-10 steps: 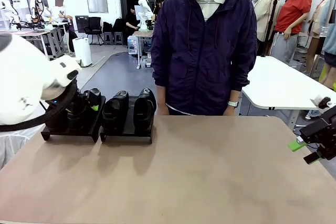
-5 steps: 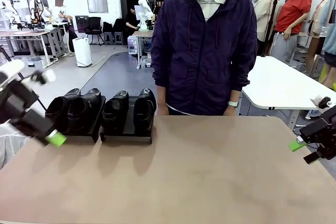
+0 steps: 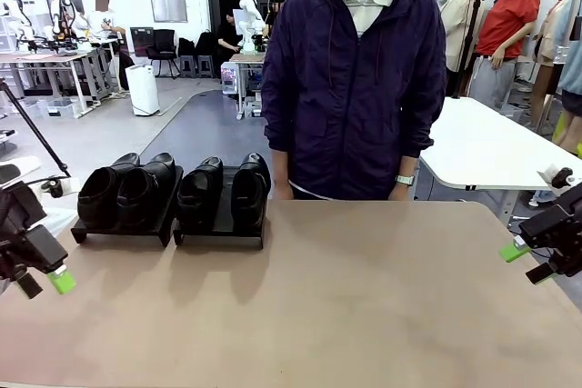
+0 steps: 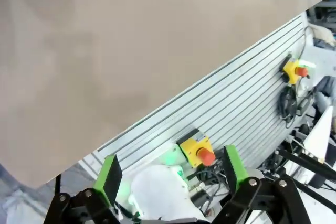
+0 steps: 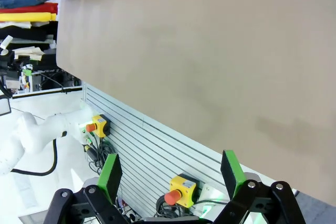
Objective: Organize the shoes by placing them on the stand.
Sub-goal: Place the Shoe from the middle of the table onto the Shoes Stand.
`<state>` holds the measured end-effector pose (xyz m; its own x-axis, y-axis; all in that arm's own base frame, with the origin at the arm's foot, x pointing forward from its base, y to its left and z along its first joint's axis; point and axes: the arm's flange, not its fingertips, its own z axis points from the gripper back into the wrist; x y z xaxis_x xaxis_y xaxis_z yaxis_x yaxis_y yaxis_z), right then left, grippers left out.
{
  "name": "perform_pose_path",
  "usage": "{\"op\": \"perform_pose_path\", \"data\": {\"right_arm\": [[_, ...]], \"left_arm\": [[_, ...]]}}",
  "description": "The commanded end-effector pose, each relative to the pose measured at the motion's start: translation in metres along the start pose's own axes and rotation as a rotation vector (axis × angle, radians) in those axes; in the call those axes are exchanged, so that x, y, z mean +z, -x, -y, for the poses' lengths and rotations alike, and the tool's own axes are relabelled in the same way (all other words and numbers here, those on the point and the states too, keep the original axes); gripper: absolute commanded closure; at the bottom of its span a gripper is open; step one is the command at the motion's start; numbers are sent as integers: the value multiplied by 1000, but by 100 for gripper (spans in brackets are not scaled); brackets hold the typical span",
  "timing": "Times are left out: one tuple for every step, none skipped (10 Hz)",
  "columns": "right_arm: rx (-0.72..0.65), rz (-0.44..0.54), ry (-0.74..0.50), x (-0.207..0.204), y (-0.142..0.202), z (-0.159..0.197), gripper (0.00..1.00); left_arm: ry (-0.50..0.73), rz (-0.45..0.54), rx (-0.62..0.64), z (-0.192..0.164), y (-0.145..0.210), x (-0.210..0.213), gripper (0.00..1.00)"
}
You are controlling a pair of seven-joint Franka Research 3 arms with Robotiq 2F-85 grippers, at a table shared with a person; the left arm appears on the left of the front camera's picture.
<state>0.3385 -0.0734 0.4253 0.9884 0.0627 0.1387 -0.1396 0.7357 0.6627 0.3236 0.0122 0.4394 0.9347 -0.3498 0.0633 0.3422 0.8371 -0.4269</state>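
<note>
Four glossy black shoes stand on the stand at the table's far left. One pair (image 3: 123, 190) rests on the left tray (image 3: 120, 232), the other pair (image 3: 224, 190) on the right tray (image 3: 218, 237), toes away from me. My left gripper (image 3: 45, 284) hangs open at the table's left edge, in front of the left tray and apart from it. In the left wrist view its green fingers (image 4: 109, 178) have nothing between them. My right gripper (image 3: 527, 263) is open off the table's right edge, with nothing between its fingers (image 5: 230, 167).
A person in a dark purple jacket (image 3: 355, 79) stands at the far edge, just right of the trays, arms down. The brown tabletop (image 3: 346, 297) stretches bare from the trays to the right edge. A white table (image 3: 491, 147) stands behind on the right.
My left arm has drawn back from the left pair of shoes, moving left and toward the near side, leaving both shoes on the tray. The right arm has not moved.
</note>
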Motion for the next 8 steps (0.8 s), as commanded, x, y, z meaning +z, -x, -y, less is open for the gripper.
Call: {"op": "perform_pose_path", "data": {"right_arm": [[25, 17, -31, 0, -1, 0, 0], [25, 17, -31, 0, -1, 0, 0], [25, 17, -31, 0, -1, 0, 0], [25, 17, -31, 0, -1, 0, 0], [25, 17, -31, 0, -1, 0, 0], [25, 17, -31, 0, -1, 0, 0], [25, 17, -31, 0, -1, 0, 0], [25, 17, -31, 0, -1, 0, 0]], "left_arm": [[-5, -9, -12, 0, 6, -1, 0], [-5, -9, -12, 0, 6, -1, 0], [-5, -9, -12, 0, 6, -1, 0], [-5, -9, -12, 0, 6, -1, 0], [-5, -9, -12, 0, 6, -1, 0], [-5, -9, -12, 0, 6, -1, 0], [-5, -9, -12, 0, 6, -1, 0], [-5, -9, -12, 0, 6, -1, 0]]}}
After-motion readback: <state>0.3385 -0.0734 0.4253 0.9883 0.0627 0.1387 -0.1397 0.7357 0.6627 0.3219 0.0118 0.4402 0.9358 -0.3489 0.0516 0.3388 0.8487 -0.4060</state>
